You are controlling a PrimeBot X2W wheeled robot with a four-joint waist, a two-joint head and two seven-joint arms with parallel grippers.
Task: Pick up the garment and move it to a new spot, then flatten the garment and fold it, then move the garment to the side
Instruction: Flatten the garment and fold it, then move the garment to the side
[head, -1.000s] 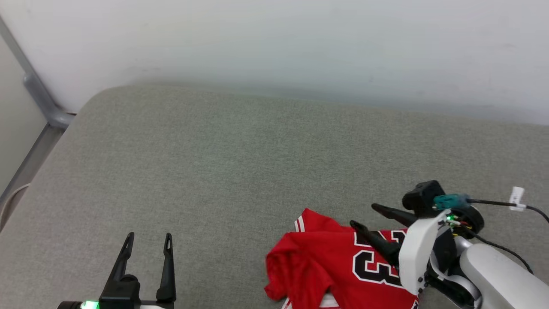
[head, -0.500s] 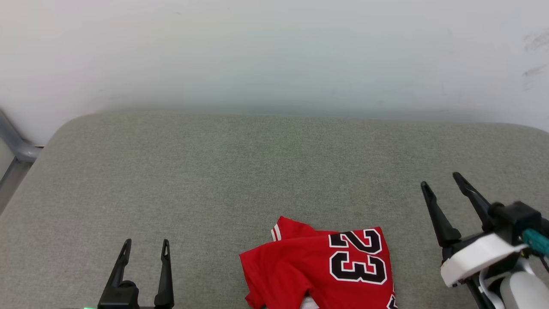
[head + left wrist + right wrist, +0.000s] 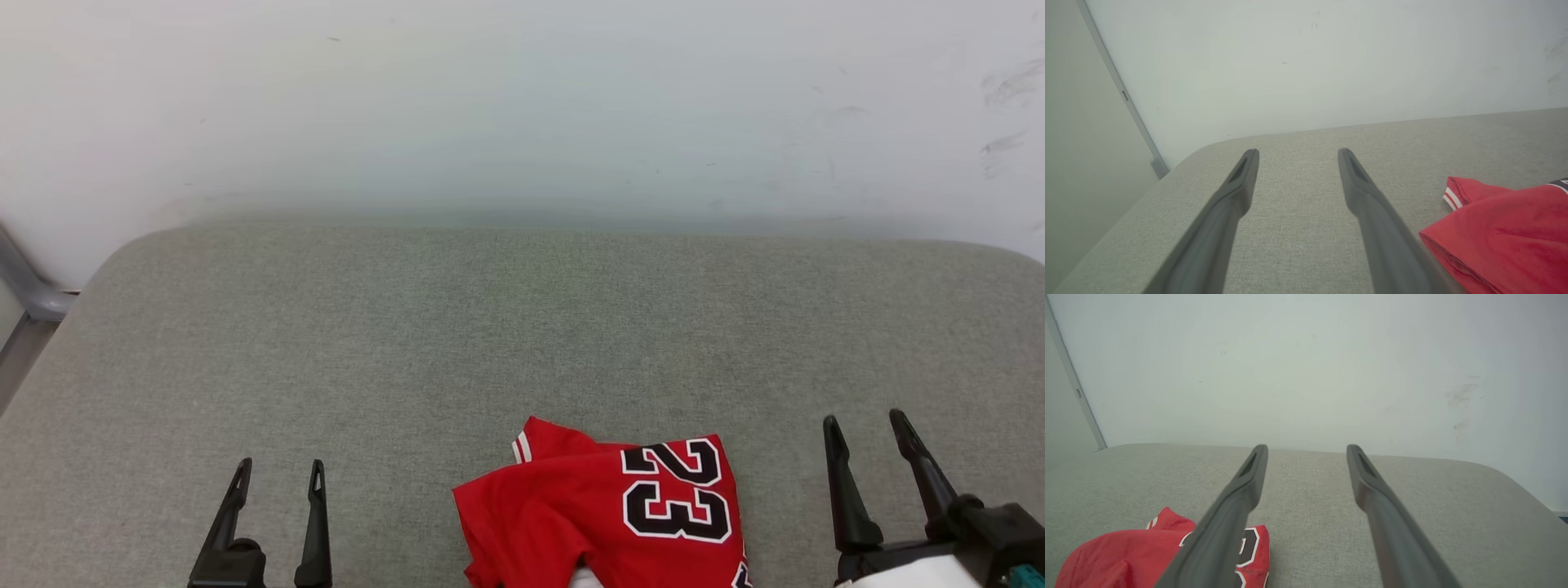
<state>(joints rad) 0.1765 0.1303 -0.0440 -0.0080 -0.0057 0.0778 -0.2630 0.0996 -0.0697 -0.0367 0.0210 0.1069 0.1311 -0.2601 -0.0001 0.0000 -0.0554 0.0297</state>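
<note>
A grey fabric cushion [image 3: 490, 327] lay against a pale wall [image 3: 522, 98]. The garment [image 3: 563, 523] sat crumpled on its near side, red with a black-and-white 23 showing, between the two grippers and touching neither. The left gripper [image 3: 280, 465] and the right gripper [image 3: 864, 418] both had their fingers spread apart, holding nothing.

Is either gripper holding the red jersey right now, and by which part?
Nothing is held. The left gripper and the right gripper are both open, and the garment lies crumpled on the grey cushion between them, touching neither.
</note>
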